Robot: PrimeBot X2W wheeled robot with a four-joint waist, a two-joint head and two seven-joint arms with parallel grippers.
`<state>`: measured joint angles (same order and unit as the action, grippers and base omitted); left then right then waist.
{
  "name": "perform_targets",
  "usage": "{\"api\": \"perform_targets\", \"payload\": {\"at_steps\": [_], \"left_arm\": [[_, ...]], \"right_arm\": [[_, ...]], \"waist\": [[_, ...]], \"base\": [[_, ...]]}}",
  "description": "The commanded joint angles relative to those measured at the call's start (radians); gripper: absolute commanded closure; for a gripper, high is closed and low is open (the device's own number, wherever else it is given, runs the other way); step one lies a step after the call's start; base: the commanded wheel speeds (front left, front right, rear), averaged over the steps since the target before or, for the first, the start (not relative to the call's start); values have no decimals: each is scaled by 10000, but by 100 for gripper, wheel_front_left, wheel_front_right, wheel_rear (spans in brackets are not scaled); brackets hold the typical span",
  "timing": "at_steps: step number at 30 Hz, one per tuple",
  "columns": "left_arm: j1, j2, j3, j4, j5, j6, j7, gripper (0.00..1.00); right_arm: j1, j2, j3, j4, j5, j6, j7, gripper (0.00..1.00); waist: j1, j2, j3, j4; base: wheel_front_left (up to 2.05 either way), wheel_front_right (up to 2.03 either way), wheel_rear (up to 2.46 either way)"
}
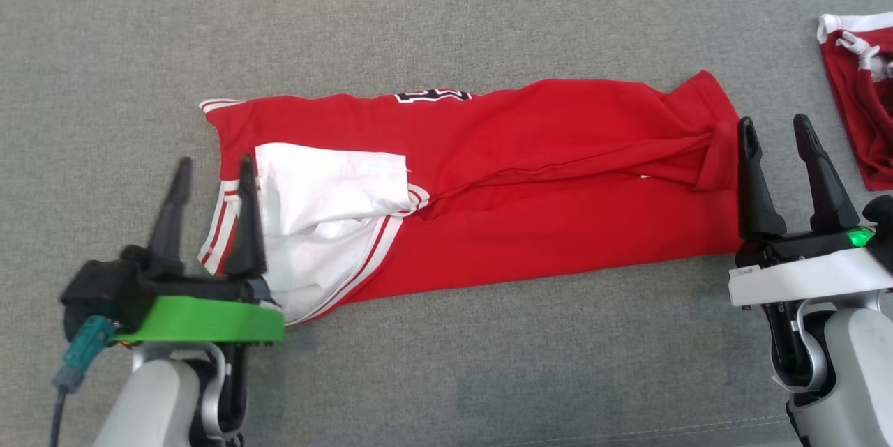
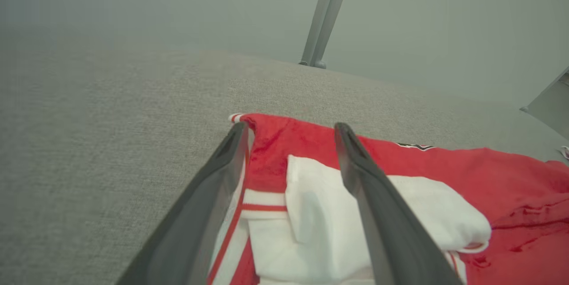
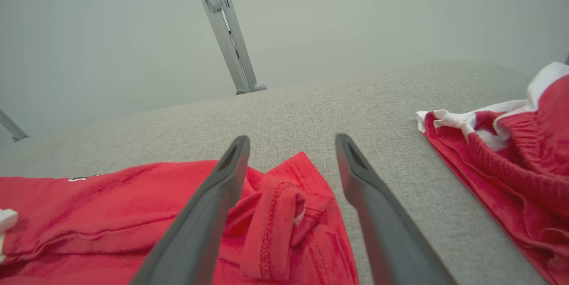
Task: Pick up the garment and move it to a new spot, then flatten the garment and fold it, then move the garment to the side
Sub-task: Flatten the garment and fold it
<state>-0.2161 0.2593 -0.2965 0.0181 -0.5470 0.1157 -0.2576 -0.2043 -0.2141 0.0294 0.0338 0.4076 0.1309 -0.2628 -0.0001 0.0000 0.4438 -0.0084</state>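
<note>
Light: soft, even and diffuse; the head view is bright with clear colours.
Shadows: faint, blurred patches on the grey surface (image 1: 488,391) beneath the left tool (image 1: 215,160).
Glare: a green lamp (image 1: 858,236) glows by the right tool (image 1: 774,119).
Focus: wrist views are hazy, with washed-out backgrounds and soft fingers (image 2: 213,196) near the lens.
Distortion: wide-angle bending at the wrist-view edges.

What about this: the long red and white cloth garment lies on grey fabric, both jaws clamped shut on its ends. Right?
No: both jaws stand open, gripping nothing, as the wrist views show. The long red and white cloth garment lies on the grey fabric, jaws at its ends.
</note>
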Motion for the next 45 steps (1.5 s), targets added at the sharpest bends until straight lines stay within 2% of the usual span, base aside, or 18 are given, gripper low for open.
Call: {"api": "perform_targets", "payload": {"at_steps": [1,4,10,17,26,34,39,45], "left_arm": [[-118,-24,137,-70,155,72,-63,0],[-218,-200,792,-503,736,128,-77,0],[-49,-390,1667,-678,1750,-150,-80,0],[365,-598,2218,-646,2372,-654,-71,0],[339,-978,2476,-512,2774,-1079,-72,0],[37,-1271,2482,-376,3050,-1409,-73,0],[-69,-1414,2475,-251,3215,-1599,-71,0],[-66,-1549,2588,-125,3283,-1716,-64,0]], "right_arm": [[76,36,-48,-74,-130,-5,-44,0],[81,225,-305,-218,-581,-6,-44,0],[189,457,-457,-86,-1326,-6,-45,0],[273,504,-366,263,-1496,-6,-45,0],[88,351,-500,650,-1299,-6,-46,0],[-927,78,-308,2610,-698,-5,38,0],[-1412,65,385,3964,-88,-6,177,0],[-1145,119,1111,4985,463,-3,533,0]], "waist": [[1,0,-160,-109],[1,0,-367,-156],[1,0,-788,-221],[1,0,-940,-133],[1,0,-907,-10],[1,0,-645,159],[1,0,-547,311],[1,0,-563,405]], "base": [[0,0,0],[0,0,0],[0,0,0],[0,0,0],[0,0,0],[0,0,0],[0,0,0],[0,0,0]]}}
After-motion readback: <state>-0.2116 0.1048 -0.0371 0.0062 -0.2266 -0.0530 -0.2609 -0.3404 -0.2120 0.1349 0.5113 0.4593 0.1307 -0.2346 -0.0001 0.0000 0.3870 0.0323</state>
